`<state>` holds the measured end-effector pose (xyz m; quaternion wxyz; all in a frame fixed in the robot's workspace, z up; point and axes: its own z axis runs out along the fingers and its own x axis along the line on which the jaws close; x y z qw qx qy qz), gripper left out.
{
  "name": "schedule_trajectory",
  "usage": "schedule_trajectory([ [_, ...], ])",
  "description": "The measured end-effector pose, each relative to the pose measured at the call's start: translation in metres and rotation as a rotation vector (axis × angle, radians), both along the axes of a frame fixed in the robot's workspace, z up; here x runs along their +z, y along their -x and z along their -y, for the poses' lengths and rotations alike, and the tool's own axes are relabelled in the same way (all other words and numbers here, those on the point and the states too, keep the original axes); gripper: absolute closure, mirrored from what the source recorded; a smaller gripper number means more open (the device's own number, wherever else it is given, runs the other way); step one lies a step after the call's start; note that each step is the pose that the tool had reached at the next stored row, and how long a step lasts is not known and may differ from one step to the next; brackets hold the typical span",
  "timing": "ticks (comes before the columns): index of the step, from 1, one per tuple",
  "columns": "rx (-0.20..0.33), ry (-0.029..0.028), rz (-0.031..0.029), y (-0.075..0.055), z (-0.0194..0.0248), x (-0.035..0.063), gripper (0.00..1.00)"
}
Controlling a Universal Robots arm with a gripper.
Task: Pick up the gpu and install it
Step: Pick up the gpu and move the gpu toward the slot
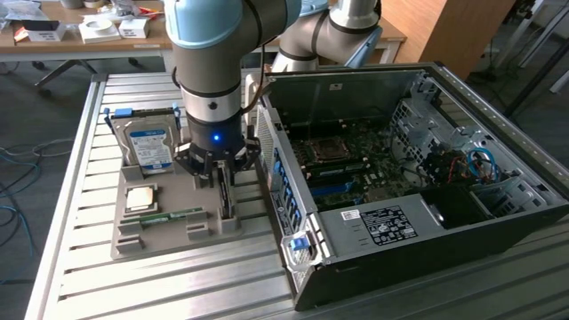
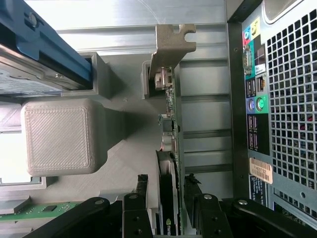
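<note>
Exterior view: the gripper (image 1: pixel 222 179) hangs pointing straight down over a grey printed holder (image 1: pixel 169 235) on the slatted metal table (image 1: pixel 178 283). The gpu (image 1: pixel 226 203) stands on its edge in a slot of that holder, directly under the gripper, its thin dark card running out from between the fingers toward the camera. The fingers stand apart, one on each side of the card. On the exterior view's left of the gripper a hard drive (image 1: pixel 149 148) stands upright in its own slot. A square processor chip (image 1: pixel 142 199) and a green memory stick (image 1: pixel 169 217) lie in the holder nearer the camera on that same side. Just beside the gripper on the exterior view's right is the open computer case (image 1: pixel 498 113), lying on its side with the motherboard (image 1: pixel 356 167) exposed.

Wrist view: the gpu (image 2: pixel 173 114) shows edge-on, passing between the two black fingertips (image 2: pixel 142 182). The jaws are spread and not pressed onto the card, with a slim gap on either side. Beyond the fingertips the card ends in its pale metal bracket (image 2: pixel 171 47). To one side of the gripper lies the case's perforated rear panel (image 2: pixel 287 99). To the other side are a block of the holder (image 2: pixel 59 134), the drive's blue rail (image 2: pixel 44 49) and the memory stick (image 2: pixel 39 209).
</note>
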<state>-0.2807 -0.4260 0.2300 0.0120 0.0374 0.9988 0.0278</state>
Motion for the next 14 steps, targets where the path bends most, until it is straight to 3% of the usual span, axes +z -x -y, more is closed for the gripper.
schedule_trajectory([
  [14,0.0,0.0,0.0,0.0001,0.0005,0.0,0.57],
])
